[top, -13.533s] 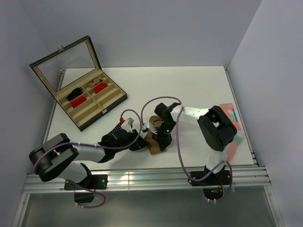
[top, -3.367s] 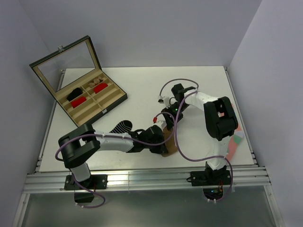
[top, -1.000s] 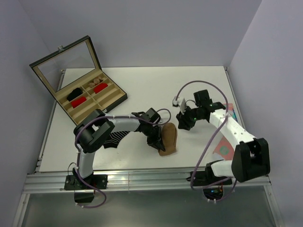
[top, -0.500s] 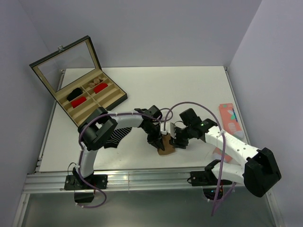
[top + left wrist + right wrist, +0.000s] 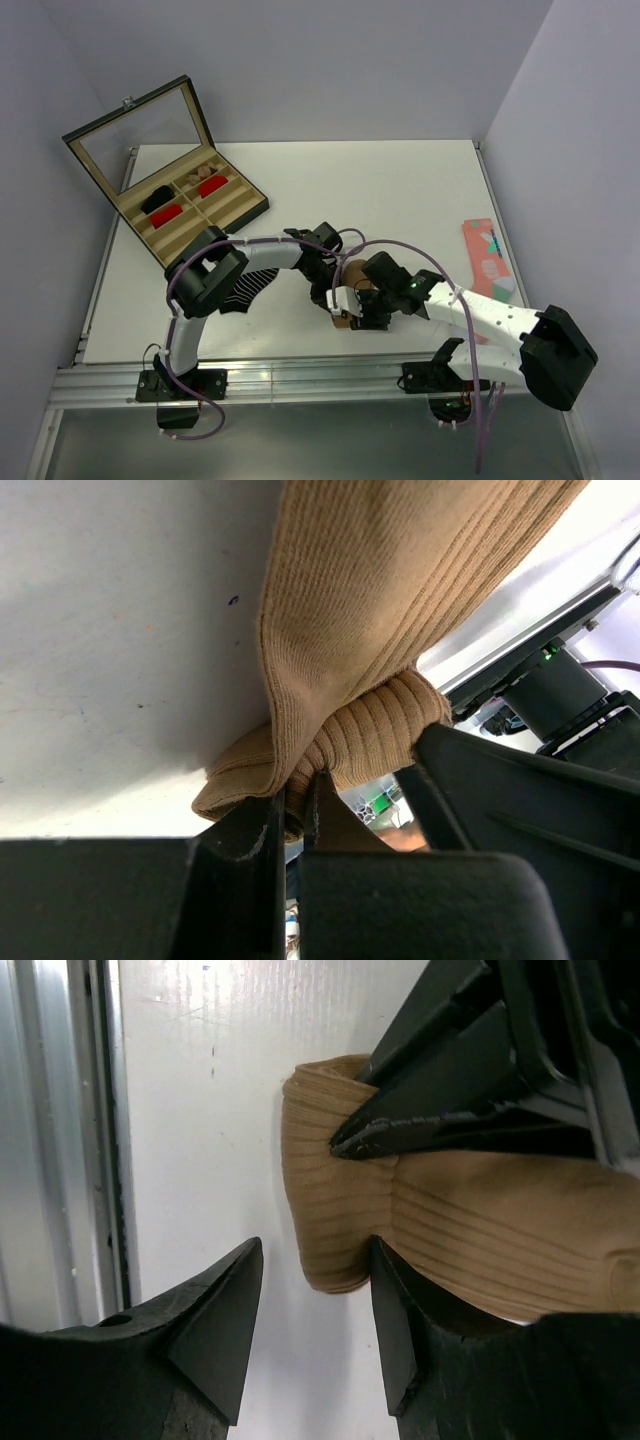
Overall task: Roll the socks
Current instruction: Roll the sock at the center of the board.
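Observation:
The tan-brown sock (image 5: 400,610) lies on the white table near its front edge, one end folded over. My left gripper (image 5: 297,802) is shut on that folded, ribbed end. In the right wrist view the tan sock (image 5: 480,1220) has its rounded end between the fingers of my open right gripper (image 5: 315,1252), whose right finger touches the fabric; the left gripper's fingers (image 5: 450,1110) pinch it just above. From the top, the left gripper (image 5: 335,298) and right gripper (image 5: 354,310) meet at the tan sock (image 5: 357,272). The black striped sock (image 5: 243,290) lies partly under the left arm.
A coral-pink patterned sock (image 5: 485,262) lies by the table's right edge. An open divided box (image 5: 245,208) with red and black bundles stands at the back left. The metal rail (image 5: 60,1140) of the table's front edge runs close to the right gripper.
My right arm has swung in from the right to the tan sock's near end, its jaws now closing. The left gripper has stayed shut on the sock, which has bunched up shorter.

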Motion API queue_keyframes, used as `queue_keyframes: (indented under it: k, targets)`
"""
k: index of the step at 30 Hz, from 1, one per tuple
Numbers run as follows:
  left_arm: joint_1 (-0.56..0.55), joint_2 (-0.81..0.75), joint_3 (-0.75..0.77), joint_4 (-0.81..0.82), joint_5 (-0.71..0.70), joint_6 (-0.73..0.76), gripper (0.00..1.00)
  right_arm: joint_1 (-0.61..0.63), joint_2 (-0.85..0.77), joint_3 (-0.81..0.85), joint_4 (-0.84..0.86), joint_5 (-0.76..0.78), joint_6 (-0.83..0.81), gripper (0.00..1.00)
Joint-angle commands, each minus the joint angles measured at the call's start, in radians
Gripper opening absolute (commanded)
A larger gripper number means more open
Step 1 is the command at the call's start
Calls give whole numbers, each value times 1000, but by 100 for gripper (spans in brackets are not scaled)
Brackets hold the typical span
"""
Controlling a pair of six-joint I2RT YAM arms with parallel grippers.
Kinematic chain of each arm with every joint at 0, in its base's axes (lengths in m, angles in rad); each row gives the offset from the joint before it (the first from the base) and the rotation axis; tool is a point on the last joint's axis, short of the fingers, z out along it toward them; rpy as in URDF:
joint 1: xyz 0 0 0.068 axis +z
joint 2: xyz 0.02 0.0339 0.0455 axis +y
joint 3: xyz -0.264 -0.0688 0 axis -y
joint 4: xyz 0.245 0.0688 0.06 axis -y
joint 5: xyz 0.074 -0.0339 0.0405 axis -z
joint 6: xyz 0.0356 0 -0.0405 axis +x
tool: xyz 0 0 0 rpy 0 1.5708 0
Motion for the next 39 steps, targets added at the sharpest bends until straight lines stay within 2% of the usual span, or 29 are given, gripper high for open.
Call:
queue_keyframes:
  k: [1, 17, 21, 23, 25, 27, 30, 39]
  targets:
    - [11, 44, -20, -54, -136, 38, 0, 54, -23, -26, 109, 57, 34, 54]
    - [11, 25, -47, -5, -112, 15, 0, 142, 58, -75, 193, 167, 54, 51]
    - [11, 19, -60, 27, -101, -3, 0, 142, 52, -104, 209, 197, 62, 36]
    - [11, 2, -81, 75, -92, -31, 4, 142, 43, -118, 221, 210, 65, 31]
    - [11, -15, -96, 102, -92, -61, 13, 142, 40, -139, 233, 213, 67, 26]
    - [11, -47, -104, 152, -98, -81, 21, 142, 36, -158, 238, 216, 64, 23]
    - [17, -94, -116, 217, -113, -118, 29, 140, 35, -162, 238, 218, 62, 20]
    - [89, -200, -130, 256, -176, -123, 33, 140, 58, -143, 218, 213, 54, 18]
